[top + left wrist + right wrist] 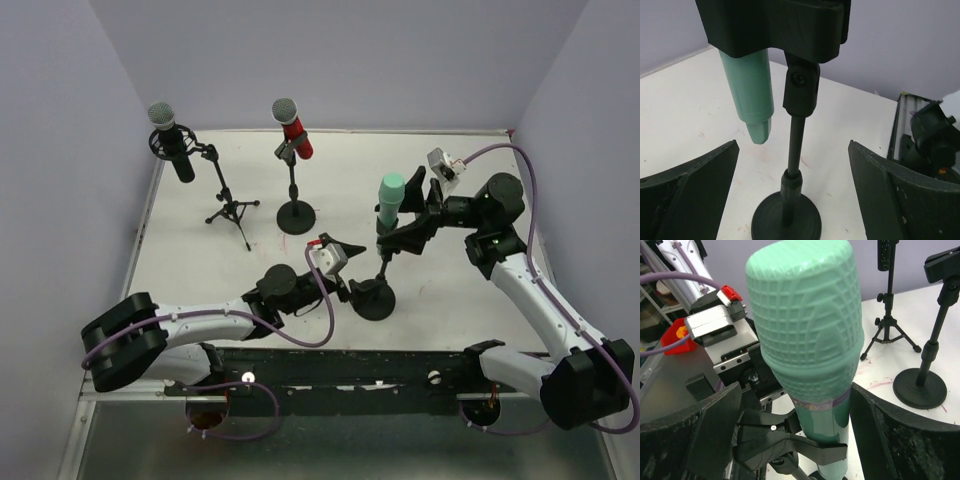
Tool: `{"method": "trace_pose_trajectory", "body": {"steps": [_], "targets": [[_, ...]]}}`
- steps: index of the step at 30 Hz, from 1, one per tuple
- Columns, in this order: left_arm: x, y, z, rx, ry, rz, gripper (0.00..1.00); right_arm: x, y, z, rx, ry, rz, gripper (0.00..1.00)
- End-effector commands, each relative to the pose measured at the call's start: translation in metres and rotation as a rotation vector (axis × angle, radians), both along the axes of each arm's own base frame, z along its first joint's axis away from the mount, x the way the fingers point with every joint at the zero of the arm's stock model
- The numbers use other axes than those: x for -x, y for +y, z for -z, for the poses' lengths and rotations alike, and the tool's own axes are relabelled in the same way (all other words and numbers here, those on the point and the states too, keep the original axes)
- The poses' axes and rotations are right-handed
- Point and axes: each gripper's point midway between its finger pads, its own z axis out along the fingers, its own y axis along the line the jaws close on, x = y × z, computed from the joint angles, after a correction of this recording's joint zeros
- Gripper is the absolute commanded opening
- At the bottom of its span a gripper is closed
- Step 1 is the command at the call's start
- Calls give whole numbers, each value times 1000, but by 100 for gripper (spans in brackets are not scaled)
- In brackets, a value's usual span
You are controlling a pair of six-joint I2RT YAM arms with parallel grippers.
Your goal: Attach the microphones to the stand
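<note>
Both spread wide: left gripper point(348, 268) flanking stand point(797, 145), right gripper point(405, 214) flanking mint-green microphone point(807, 330). Likely rigid, light, slick; grasp mid-barrel.

The top external camera looks down from high behind the near edge over the whole table point(180, 270). The left wrist camera sits low, close before the stand point(797, 145). The right wrist camera looks closely at the mint-green microphone point(807, 335), which all three views share.
</note>
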Motion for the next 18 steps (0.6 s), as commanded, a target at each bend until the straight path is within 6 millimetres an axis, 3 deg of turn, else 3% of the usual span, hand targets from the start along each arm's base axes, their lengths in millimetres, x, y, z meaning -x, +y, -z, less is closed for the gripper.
{"method": "trace_pose_trajectory", "body": {"steps": [1, 4, 10, 14, 18], "targets": [[-20, -2, -26, 145, -63, -189, 97, 1, -5, -1, 20, -25, 13, 93], [-23, -12, -22, 141, -45, -260, 95, -1, -8, -1, 23, -25, 28, 93], [-27, -17, -8, 116, -8, -399, 79, -2, -14, -4, 21, -33, 52, 93], [-26, -17, 3, 87, 24, -466, 57, -5, -17, -3, 21, -35, 72, 95], [-27, -20, 9, 55, 41, -514, 51, -7, -20, -3, 23, -38, 89, 95]]}}
